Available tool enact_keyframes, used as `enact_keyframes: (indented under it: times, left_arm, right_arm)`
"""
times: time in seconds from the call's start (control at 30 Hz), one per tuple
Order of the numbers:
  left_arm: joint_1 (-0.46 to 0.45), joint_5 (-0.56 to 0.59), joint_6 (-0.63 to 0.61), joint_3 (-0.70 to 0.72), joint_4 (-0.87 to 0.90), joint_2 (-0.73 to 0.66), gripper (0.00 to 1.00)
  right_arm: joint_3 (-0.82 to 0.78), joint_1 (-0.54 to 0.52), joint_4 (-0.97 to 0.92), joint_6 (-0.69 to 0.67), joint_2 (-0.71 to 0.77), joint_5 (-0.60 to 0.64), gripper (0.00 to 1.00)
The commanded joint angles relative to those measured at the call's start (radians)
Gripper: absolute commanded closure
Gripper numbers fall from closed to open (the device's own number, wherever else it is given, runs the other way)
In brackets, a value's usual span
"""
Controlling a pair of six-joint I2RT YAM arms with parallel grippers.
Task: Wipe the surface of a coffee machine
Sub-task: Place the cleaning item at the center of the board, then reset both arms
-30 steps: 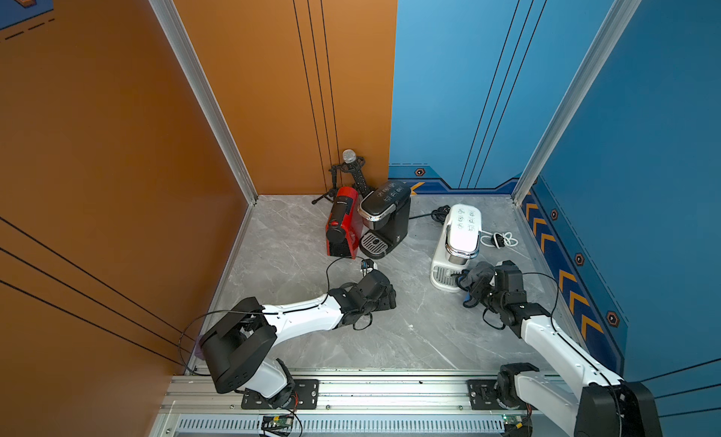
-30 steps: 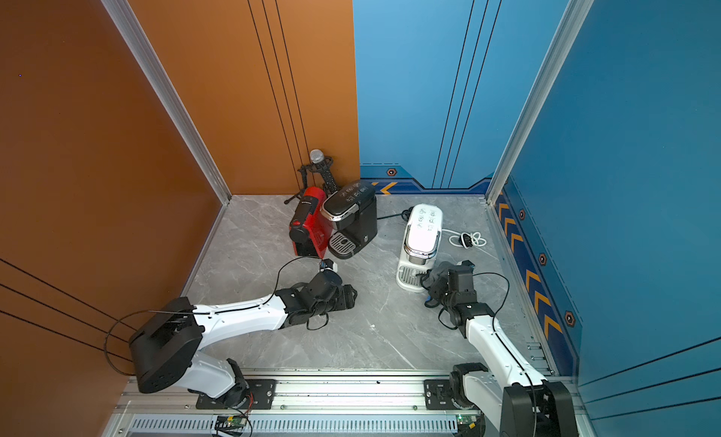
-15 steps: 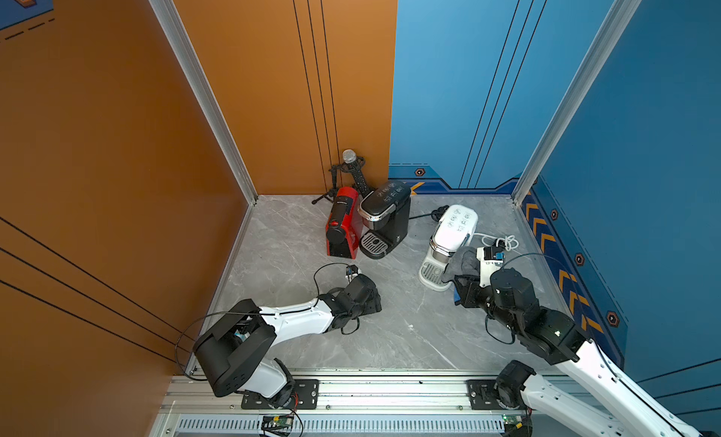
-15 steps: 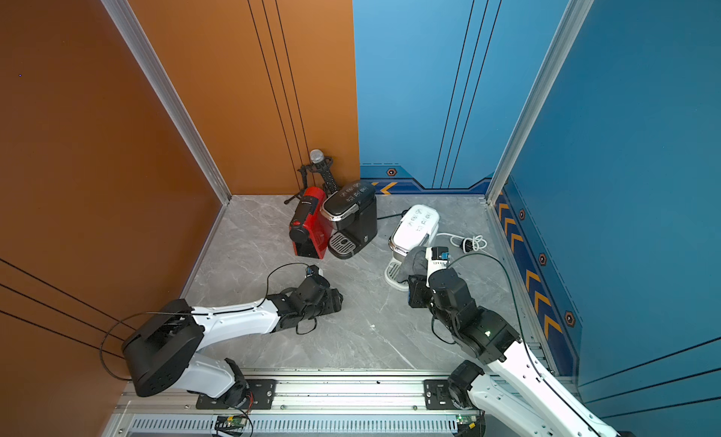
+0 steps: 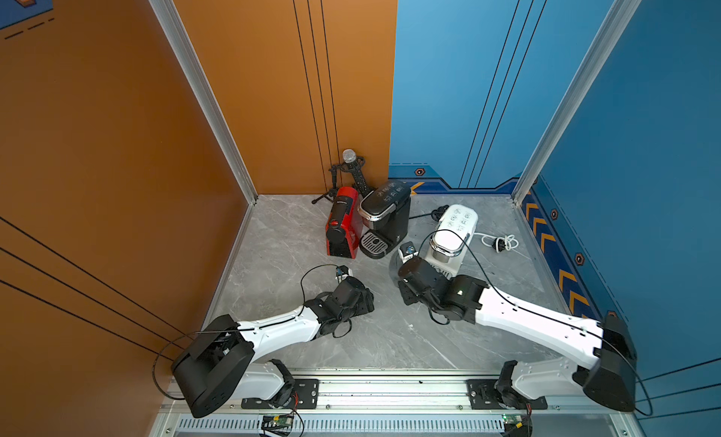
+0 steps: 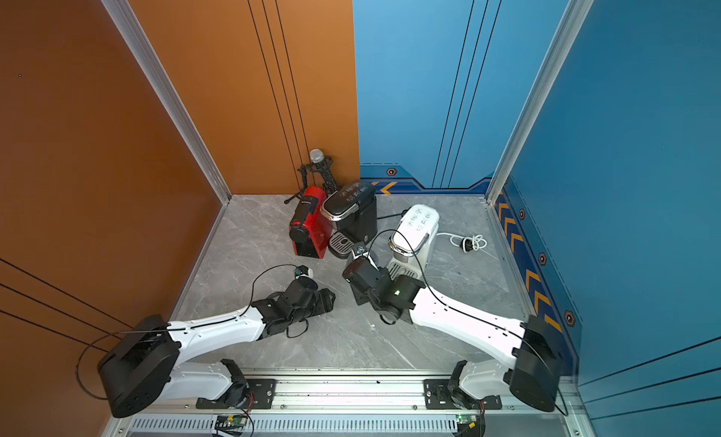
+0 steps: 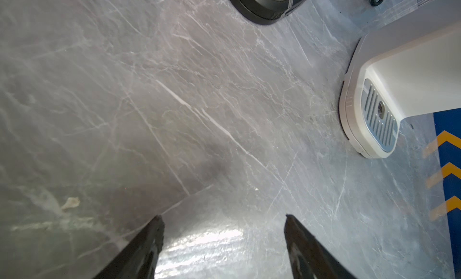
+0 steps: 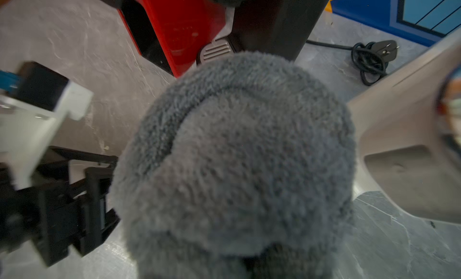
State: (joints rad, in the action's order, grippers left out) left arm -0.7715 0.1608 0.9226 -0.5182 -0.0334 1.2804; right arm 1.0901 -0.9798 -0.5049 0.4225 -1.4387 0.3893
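Showing the grey cloth [image 8: 237,165] falls mainly to the right wrist view: the fleece bunches over the right gripper [image 5: 414,277], whose jaws are pressed together on it and whose fingertips it hides. In both top views the wrist covers most of the cloth. That same view places the white coffee machine [image 8: 411,140] close beside the cloth, contact not discernible, with a coiled black cord [image 8: 371,63] beyond. The left wrist view shows the left gripper [image 7: 222,216] spread and empty above bare tabletop [image 7: 174,90], the white machine's drip tray [image 7: 379,115] well ahead of it. Only the top views give the layout. The white coffee machine [image 5: 452,232] stands upright, right of centre. A red machine [image 5: 342,224] and a black machine [image 5: 386,212] sit side by side toward the back, a microphone [image 5: 349,156] on its tripod is in the corner behind them, and a white cord [image 5: 501,243] lies to the white machine's right. Open marble lies between the two grippers and along the left edge. Orange wall [image 5: 273,83] closes the left and part of the back, blue wall [image 5: 448,83] the rest; a rail [image 5: 390,388] carries both arm bases at the front.
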Motion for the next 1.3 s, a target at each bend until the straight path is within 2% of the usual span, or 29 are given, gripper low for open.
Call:
enact_keyframes:
  times: [0.0, 0.07, 0.1, 0.13, 0.17, 0.23, 0.3, 0.47, 0.77, 0.93, 1.13, 1.27]
  left_arm:
    - [0.011, 0.045, 0.002, 0.027, 0.053, -0.060, 0.23]
    - [0.016, 0.051, -0.007, 0.027, 0.093, -0.083, 0.23]
    - [0.018, 0.055, -0.013, 0.024, 0.117, -0.094, 0.23]
    - [0.021, 0.059, -0.020, 0.021, 0.140, -0.105, 0.23]
    - [0.023, 0.061, -0.025, 0.021, 0.153, -0.118, 0.23]
    - [0.037, 0.064, -0.033, 0.032, 0.170, -0.147, 0.22]
    - [0.056, 0.065, -0.037, 0.045, 0.177, -0.175, 0.22]
    - [0.138, 0.033, -0.076, 0.051, 0.199, -0.219, 0.21]
    - [0.327, -0.059, -0.177, -0.013, 0.242, -0.231, 0.20]
    - [0.401, -0.045, -0.229, -0.039, 0.248, -0.222, 0.18]
    - [0.558, -0.007, -0.307, -0.034, 0.247, -0.278, 0.15]
    - [0.657, 0.054, -0.336, -0.018, 0.246, -0.365, 0.03]
  right_arm:
    - [0.011, 0.050, 0.122, 0.018, -0.108, -0.061, 0.89]
    - [0.039, 0.076, 0.145, 0.015, -0.184, -0.109, 0.85]
    - [0.056, 0.087, 0.150, 0.006, -0.212, -0.130, 0.75]
    - [0.077, 0.094, 0.144, -0.004, -0.235, -0.144, 0.58]
    - [0.094, 0.096, 0.135, -0.011, -0.247, -0.147, 0.48]
    - [0.113, 0.097, 0.117, -0.028, -0.245, -0.133, 0.17]
    - [0.116, 0.102, 0.090, -0.042, -0.227, -0.106, 0.07]
    - [0.097, 0.127, -0.008, -0.089, -0.114, -0.027, 0.06]
    - [0.053, 0.231, -0.115, -0.134, 0.246, -0.021, 0.06]
    - [-0.077, 0.445, -0.064, -0.088, 0.356, -0.023, 0.03]
    - [-0.181, 0.735, -0.017, -0.031, 0.330, -0.015, 0.02]
    - [-0.285, 0.876, 0.102, 0.005, 0.394, -0.075, 0.02]
